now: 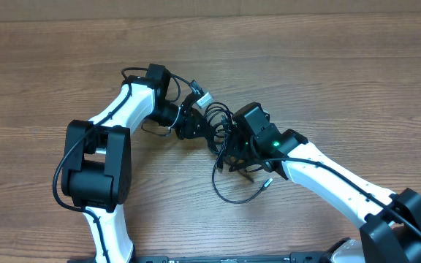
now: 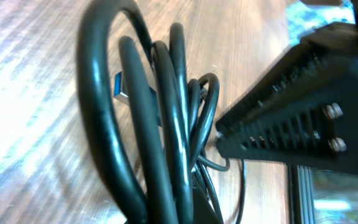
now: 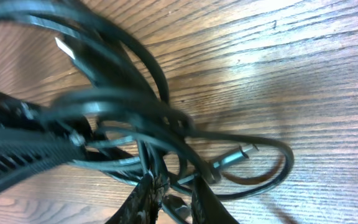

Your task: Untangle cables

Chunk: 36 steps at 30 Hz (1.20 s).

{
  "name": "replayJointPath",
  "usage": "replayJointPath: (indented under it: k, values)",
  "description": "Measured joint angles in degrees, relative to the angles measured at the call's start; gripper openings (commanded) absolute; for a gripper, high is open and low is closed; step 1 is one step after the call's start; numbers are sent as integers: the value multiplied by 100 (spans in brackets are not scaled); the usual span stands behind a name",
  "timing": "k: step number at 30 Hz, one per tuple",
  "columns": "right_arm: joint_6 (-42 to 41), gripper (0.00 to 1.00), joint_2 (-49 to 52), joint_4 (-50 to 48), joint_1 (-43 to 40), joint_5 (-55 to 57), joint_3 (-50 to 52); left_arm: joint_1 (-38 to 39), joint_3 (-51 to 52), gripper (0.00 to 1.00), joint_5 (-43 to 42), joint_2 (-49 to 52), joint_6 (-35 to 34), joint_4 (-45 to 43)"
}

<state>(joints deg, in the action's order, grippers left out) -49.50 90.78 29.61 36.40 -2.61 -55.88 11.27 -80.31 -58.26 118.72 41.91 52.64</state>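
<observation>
Where the left fingers (image 1: 191, 123) and the right fingers (image 1: 234, 152) stand close together near the middle of the desk (image 1: 327, 66), the cables (image 1: 215, 115) sit bunched in a tangle between them, and one loose loop runs toward the near edge and ends in a small plug (image 1: 267, 183). The left fingers are clenched, their tip against the bundle. Cords cross over the right fingers, but I cannot tell if these are grasping or released.
</observation>
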Motion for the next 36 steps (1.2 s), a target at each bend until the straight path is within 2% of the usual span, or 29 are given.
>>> replayJointPath:
  k: [8, 17, 26, 36]
  values:
    - [-105, 17, 389, -304, -4, 4, 4, 0, 184, 4, 155, 0, -1054, -649]
    - [-149, 17, 595, -774, -55, 20, 9, 0, 208, 5, 1095, 0, -2205, -925]
    - [-151, 13, 752, -975, -190, 48, 9, 0, 208, 6, 1421, 20, -2658, -997]
    - [-151, 10, 1174, -1224, -186, -330, 9, 153, 208, 7, 1552, 98, -2833, -1139]
